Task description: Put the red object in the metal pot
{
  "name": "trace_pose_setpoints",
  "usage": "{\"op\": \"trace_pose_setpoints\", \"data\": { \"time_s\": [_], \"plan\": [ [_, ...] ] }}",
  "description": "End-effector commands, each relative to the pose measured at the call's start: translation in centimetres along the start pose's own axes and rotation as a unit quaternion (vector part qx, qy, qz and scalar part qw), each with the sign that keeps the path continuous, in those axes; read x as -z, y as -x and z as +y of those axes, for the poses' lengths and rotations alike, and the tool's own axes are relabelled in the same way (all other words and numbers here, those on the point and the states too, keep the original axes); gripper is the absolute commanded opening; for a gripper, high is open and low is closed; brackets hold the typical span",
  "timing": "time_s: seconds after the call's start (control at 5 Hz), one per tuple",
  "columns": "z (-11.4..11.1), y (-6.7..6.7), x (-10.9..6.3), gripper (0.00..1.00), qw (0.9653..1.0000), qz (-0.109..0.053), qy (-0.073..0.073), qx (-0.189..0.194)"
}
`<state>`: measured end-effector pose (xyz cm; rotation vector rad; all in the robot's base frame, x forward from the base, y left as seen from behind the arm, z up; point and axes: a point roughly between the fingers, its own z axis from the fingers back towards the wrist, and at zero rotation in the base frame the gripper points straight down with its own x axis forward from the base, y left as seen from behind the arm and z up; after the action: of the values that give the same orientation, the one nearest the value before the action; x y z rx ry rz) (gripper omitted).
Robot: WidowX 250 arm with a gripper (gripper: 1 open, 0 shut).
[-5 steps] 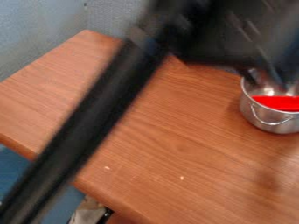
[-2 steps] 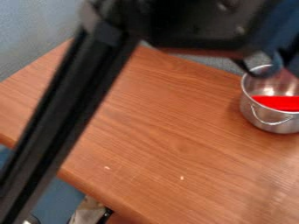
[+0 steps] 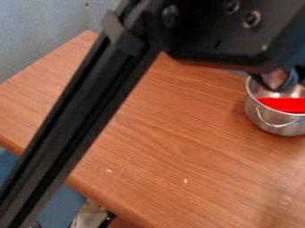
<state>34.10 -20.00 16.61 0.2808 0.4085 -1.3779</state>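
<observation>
Red object [image 3: 284,104] seen lying inside metal pot [image 3: 276,118], at right edge of frame on wooden table [image 3: 179,134]. Black arm [image 3: 95,116] stretched diagonally from lower left to top right. Jaws mostly hidden above pot rim; released, nothing grasped.

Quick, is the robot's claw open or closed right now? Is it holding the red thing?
Gripper: open by its recorded state, though its jaws are mostly hidden; it holds nothing. The red object lies in the metal pot.
</observation>
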Motion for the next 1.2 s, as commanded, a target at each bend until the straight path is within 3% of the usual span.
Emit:
{"op": "trace_pose_setpoints", "data": {
  "time_s": [0.0, 0.2, 0.4, 0.8, 1.0],
  "plan": [
    [-0.6, 0.1, -1.1, 1.00, 0.9994, -0.027, -0.012, -0.020],
    [-0.1, 0.3, 0.1, 1.00, 0.9941, -0.028, 0.006, -0.105],
    [0.3, 0.4, 1.4, 1.00, 0.9815, -0.027, 0.024, -0.188],
    [0.8, 4.2, 2.1, 1.00, 0.9814, -0.040, 0.035, -0.185],
    [0.6, 6.6, 2.2, 0.00, 0.9799, -0.046, 0.041, -0.190]
  ]
}}
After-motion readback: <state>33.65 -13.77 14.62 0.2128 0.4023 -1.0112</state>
